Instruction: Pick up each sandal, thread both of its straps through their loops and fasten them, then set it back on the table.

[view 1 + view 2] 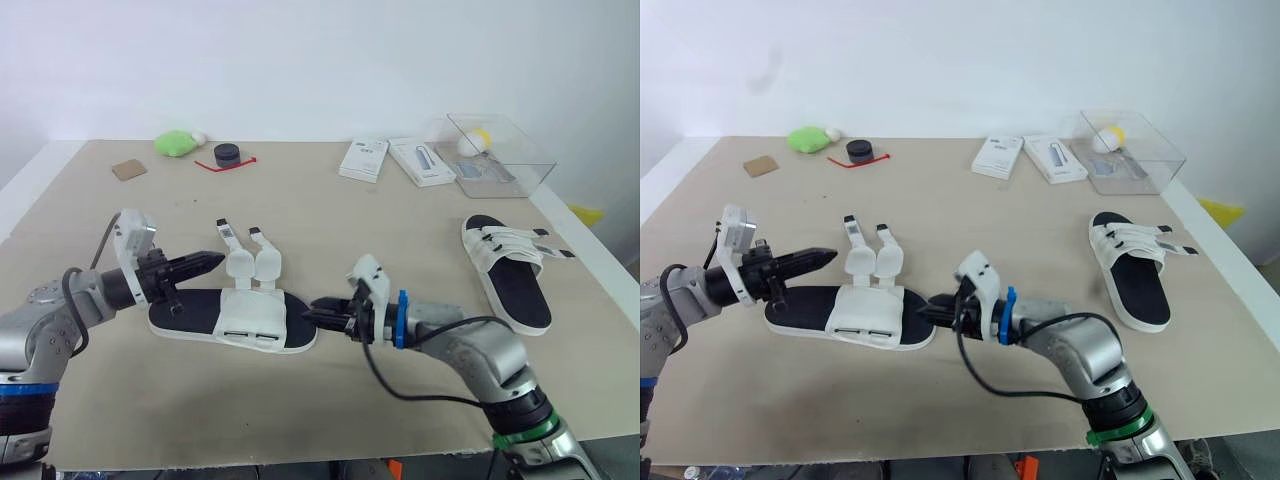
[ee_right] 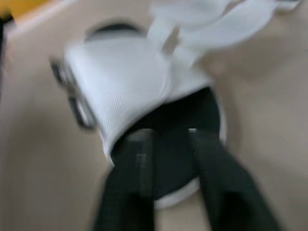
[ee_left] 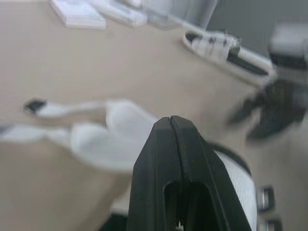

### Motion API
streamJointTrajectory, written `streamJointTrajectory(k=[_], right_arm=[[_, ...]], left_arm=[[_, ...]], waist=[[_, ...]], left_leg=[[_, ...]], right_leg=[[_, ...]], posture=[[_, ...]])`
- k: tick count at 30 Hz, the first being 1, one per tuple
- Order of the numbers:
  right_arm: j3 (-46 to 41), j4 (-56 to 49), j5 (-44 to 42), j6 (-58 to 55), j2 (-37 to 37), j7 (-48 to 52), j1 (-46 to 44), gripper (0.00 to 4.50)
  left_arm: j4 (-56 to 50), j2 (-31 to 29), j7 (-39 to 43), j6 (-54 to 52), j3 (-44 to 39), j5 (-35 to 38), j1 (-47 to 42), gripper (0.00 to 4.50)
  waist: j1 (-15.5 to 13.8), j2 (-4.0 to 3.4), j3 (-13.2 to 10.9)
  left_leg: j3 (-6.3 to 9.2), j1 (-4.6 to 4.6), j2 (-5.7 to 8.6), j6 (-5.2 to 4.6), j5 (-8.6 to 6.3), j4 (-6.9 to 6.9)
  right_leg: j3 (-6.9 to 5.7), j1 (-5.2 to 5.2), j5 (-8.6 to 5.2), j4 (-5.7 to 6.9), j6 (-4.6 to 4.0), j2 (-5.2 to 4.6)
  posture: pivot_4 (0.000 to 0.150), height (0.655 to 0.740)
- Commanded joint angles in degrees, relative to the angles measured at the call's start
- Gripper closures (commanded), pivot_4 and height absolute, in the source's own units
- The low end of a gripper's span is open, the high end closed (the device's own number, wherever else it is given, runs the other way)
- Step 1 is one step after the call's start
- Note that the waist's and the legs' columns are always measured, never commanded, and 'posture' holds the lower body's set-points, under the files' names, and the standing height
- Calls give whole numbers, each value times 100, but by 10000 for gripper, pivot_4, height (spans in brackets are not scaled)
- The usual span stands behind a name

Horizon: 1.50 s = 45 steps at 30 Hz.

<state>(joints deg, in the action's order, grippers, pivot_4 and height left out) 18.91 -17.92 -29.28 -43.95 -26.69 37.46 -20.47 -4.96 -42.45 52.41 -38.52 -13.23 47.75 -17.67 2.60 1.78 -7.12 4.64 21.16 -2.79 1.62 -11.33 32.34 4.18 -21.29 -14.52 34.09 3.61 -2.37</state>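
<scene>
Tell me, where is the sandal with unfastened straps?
The sandal lies on the table, left of centre, between the left gripper and right gripper, in the head views.

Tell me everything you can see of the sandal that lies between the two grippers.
The sandal lies flat on the table: black footbed, white sole, white ribbed upper. Both straps are unfastened and spread toward the far side; two metal loops sit on the upper's near side. The right gripper, open, straddles one end of the sole. The left gripper, shut, points toward the straps.
</scene>
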Motion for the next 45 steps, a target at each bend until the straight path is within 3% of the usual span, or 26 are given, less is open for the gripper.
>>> streamJointTrajectory(k=[1,8,13,24,29,39,45], right_arm=[[217,101,474,579,105,97,-64,44878],[306,689,918,936,639,79,-349,44878],[159,925,771,742,1108,88,-428,44878],[593,1368,1201,784,563,870,-312,44878],[561,1689,1376,1112,532,1090,-537,44878],[265,1156,1170,980,686,1086,-666,44878],[18,920,1094,758,697,990,-772,44878]], left_arm=[[129,118,-282,-113,-232,41,-183,45000],[1031,331,-775,-106,-190,-346,-622,45000],[1382,486,-939,-179,-101,-616,-871,45000],[1999,671,-1247,-1182,-370,-360,-1279,45000],[2571,798,-1275,-1252,-262,-572,-1761,45000],[2912,675,-244,-128,930,-1900,-1367,45000],[2256,372,263,-392,1091,-1892,-949,45000]], waist=[[1,1,0],[-3,9,4],[-3,14,7],[-4,25,16],[-3,28,18],[-4,21,20],[5,12,19]], left_leg=[[0,0,0,0,0,1],[3,0,1,4,2,4],[4,0,2,8,0,-2],[6,-6,3,16,-3,2],[7,-9,6,26,3,6],[7,-9,6,29,4,4],[4,-9,5,29,3,3]], right_leg=[[0,-1,0,0,0,0],[3,1,11,0,3,7],[3,3,27,2,4,8],[2,9,27,2,6,7],[2,17,28,2,10,6],[3,14,38,4,10,7],[7,10,36,4,8,5]], posture=[[1500,7400],[1500,7400],[1500,7400],[1500,7400],[1500,7400],[1500,7400],[1500,7400]])
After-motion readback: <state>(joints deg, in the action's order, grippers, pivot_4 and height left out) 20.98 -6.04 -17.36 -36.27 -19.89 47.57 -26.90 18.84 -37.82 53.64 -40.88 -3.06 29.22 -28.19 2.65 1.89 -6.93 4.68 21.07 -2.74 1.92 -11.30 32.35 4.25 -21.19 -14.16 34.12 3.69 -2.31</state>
